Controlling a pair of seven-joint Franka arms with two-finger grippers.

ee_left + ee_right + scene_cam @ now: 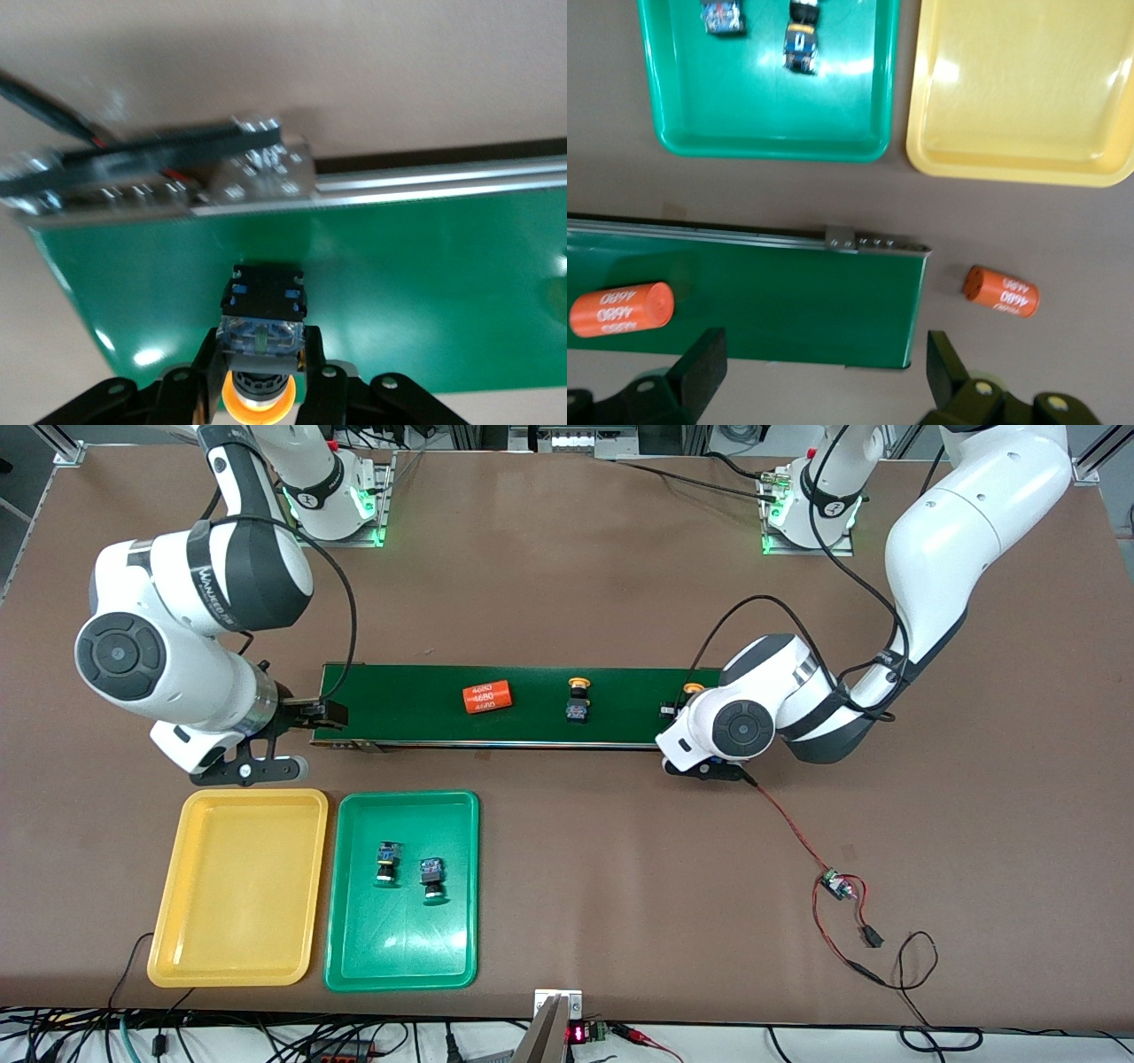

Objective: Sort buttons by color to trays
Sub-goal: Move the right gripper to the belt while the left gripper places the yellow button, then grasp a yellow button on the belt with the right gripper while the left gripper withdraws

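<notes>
My left gripper (pixel 261 367) is shut on a yellow-capped button (pixel 261 336), low over the left arm's end of the dark-green conveyor belt (pixel 416 691). In the front view this gripper (pixel 680 703) is mostly hidden by its wrist and only the yellow cap (pixel 694 688) shows. Another yellow-capped button (pixel 578 698) stands on the belt's middle. Two buttons (pixel 386 863) (pixel 431 879) lie in the green tray (pixel 403 804). The yellow tray (pixel 177 886) beside it holds nothing. My right gripper (pixel 323 713) (pixel 824 372) is open and empty over the belt's other end.
An orange cylinder (pixel 488 697) with white print lies on the belt. A second orange cylinder (pixel 1001 292) lies on the table off the belt's end, under my right arm. A red-and-black wire with a small board (pixel 833 884) runs from the belt toward the front camera.
</notes>
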